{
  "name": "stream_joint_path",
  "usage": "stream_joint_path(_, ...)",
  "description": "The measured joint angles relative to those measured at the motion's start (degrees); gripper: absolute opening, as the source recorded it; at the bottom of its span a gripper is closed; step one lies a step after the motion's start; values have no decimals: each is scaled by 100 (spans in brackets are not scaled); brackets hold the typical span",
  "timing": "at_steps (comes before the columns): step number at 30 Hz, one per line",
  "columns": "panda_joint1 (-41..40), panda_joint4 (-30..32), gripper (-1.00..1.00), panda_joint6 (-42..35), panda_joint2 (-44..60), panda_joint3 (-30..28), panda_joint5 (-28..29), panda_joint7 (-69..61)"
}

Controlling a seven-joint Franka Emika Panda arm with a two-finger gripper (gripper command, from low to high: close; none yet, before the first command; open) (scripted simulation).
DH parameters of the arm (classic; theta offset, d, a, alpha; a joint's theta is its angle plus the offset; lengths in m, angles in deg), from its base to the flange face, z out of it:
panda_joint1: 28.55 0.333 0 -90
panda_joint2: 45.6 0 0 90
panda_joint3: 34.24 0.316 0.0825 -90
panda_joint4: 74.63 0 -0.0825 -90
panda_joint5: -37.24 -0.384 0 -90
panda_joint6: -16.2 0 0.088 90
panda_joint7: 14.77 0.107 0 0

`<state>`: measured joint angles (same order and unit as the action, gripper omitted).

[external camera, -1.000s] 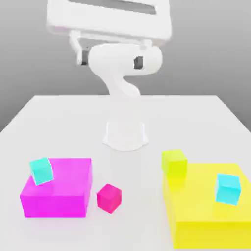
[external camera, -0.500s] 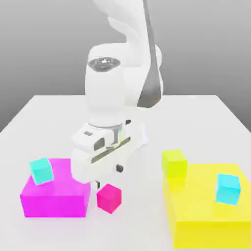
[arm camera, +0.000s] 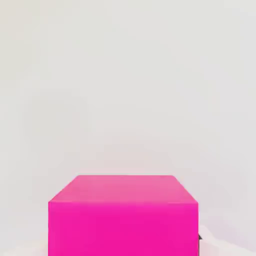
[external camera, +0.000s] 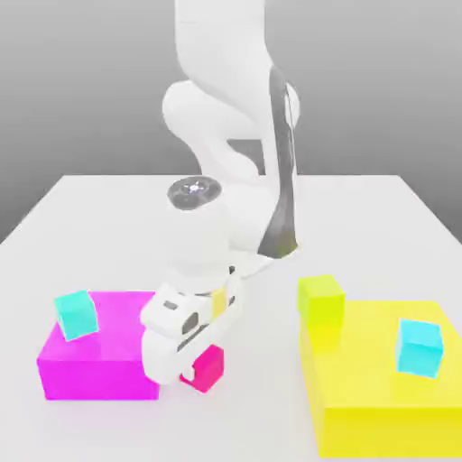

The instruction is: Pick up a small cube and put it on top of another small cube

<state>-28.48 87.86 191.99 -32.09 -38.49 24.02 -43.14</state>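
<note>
The small pink cube (external camera: 210, 368) rests on the white table just off the big magenta block's corner, toward the exterior view's right. My gripper (external camera: 202, 366) has come down over it and is shut on it, with the white hand covering the cube's near-left part. The hand view has the pink cube (arm camera: 123, 215) very close, its top and one side face showing. The small lime cube (external camera: 321, 300) sits at the far-left corner of the big yellow block, well to the exterior view's right of my gripper.
The big magenta block (external camera: 90, 356) stands right beside my hand and carries a cyan cube (external camera: 76, 314). The big yellow block (external camera: 379, 397) at the exterior view's right carries another cyan cube (external camera: 420, 346). The arm's base stands behind on the white table (external camera: 379, 226).
The arm swung down from high above to the small pink cube. The hand then dropped lower and closed on the cube. No cube has shifted.
</note>
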Motion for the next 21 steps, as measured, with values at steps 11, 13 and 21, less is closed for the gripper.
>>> stream_joint_path(11,691,210,-100,-1998,-2213,-188,1301,1239)
stream_joint_path(13,912,172,-100,-2449,-2623,27,1251,1348)
stream_joint_path(21,1795,30,-100,-4189,-4230,831,994,1706)
